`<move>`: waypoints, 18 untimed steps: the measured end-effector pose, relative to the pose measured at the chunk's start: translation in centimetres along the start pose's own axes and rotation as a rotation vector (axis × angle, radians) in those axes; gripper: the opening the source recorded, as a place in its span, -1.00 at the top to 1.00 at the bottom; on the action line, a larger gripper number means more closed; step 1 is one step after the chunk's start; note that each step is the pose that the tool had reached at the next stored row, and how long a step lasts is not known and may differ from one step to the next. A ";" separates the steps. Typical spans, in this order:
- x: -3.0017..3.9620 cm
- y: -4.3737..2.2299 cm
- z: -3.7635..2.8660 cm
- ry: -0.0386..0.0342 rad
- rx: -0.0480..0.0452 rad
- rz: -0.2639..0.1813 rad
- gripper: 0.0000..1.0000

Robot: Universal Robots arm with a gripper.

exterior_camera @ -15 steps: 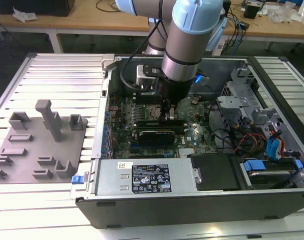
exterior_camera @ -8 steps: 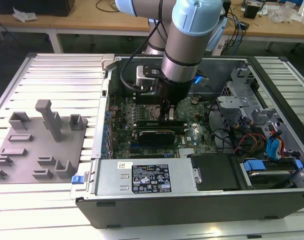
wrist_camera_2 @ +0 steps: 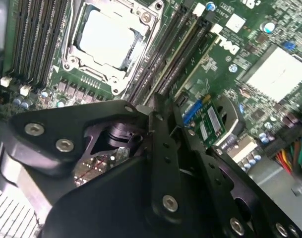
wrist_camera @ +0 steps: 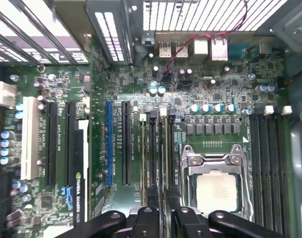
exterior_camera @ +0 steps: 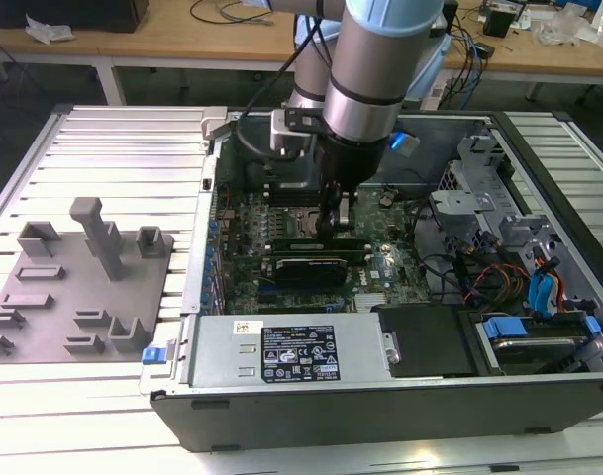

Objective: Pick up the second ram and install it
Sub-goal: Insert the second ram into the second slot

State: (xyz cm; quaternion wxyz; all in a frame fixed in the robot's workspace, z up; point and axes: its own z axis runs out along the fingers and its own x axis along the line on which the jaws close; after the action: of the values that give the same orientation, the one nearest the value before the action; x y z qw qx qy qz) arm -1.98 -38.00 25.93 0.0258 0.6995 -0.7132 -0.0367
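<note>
Gripper is seen lowered into the open computer case, over the memory slots just beside the processor socket. In both wrist views the fingers are drawn close together about a thin edge running in line with the slots; this is judged to be the second ram, held upright at or in its slot. Whether it is fully seated cannot be told. The step in hand is judged to be the install, not the pick-up: the stick is already at the motherboard, near the middle of the case. Pressing it home would call for a straight downward push in line with the slot, with the end latches closing.

The case lies on its side on a ribbed metal table, with a grey plastic holder near the table's edge at the exterior view's left. Wooden benches with cables are noted behind.
</note>
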 end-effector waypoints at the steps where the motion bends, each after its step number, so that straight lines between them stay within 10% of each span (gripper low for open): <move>1: -0.04 0.03 -0.43 0.0052 0.0001 0.000 0.58; 9: -0.08 0.09 -1.04 0.0085 0.0001 0.001 0.79; 11: -0.08 0.10 -1.03 -0.0452 -0.0009 -0.004 0.79; 15: -0.08 0.10 -1.03 -0.0457 -0.0007 -0.004 0.79; 18: -0.08 0.14 -1.02 -0.0467 0.0633 -0.007 0.79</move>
State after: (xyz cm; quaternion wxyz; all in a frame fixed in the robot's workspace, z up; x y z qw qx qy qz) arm -2.03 -37.94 26.95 -0.0131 0.7013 -0.7121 -0.0305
